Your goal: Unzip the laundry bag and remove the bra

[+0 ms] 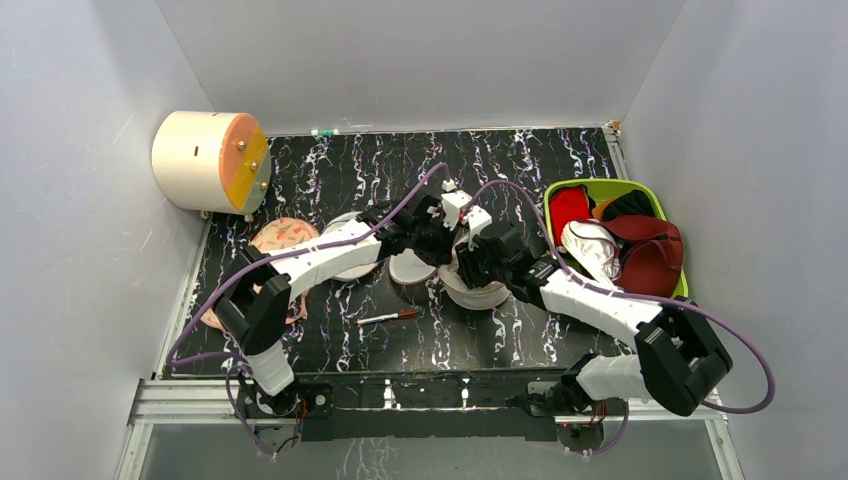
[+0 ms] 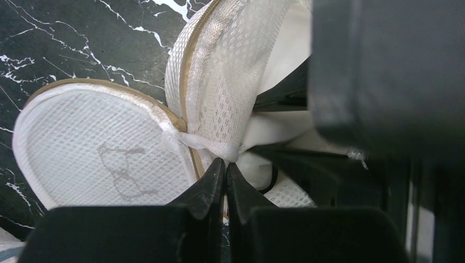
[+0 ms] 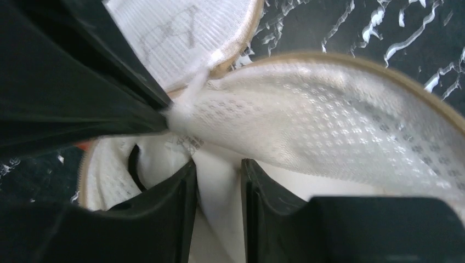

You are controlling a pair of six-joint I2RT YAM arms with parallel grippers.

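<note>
The cream mesh laundry bag [image 1: 410,268] lies unzipped in two halves mid-table. Its flat half [image 2: 98,148] carries the faint glasses mark, and the other half [image 2: 230,71] stands raised. My left gripper [image 2: 226,167] is shut on a twisted bit of mesh at the seam between the halves. The white padded bra [image 3: 219,219] sits inside the bag under the lifted mesh [image 3: 329,126], with a thin black strap [image 3: 133,164] beside it. My right gripper [image 3: 218,170] reaches into the opening, and both its fingers press on a fold of the bra's white cup.
A peach-pink leaf-pattern bra [image 1: 283,237] lies at the left, with a grey-white round pouch [image 1: 350,268] under the left arm. A pen [image 1: 388,318] lies in front. A green bin [image 1: 600,187] of clothes stands at the right, and a cream drum [image 1: 205,160] at the back left.
</note>
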